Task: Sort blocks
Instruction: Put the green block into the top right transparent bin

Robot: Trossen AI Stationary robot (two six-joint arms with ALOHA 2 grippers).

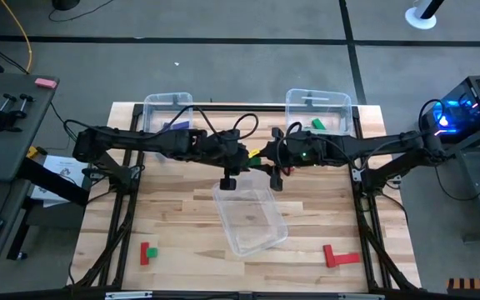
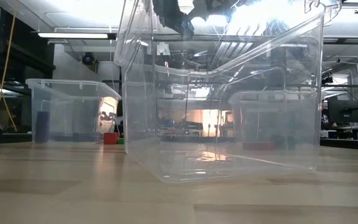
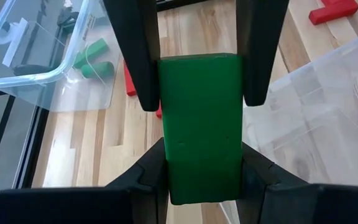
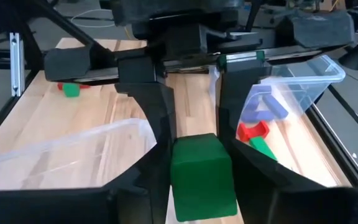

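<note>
Wooden slats of the table (image 1: 182,225) lie bare around the clear plastic bin (image 1: 251,218) just beneath both tools. Above its far rim, the left tool (image 3: 197,106) and right tool (image 4: 194,155) meet nose to nose, both clamped on one green rectangular block (image 3: 201,124). Red blocks (image 1: 340,257) and a red-and-green pair (image 1: 147,252) sit well apart, near the table's front edge.
</note>
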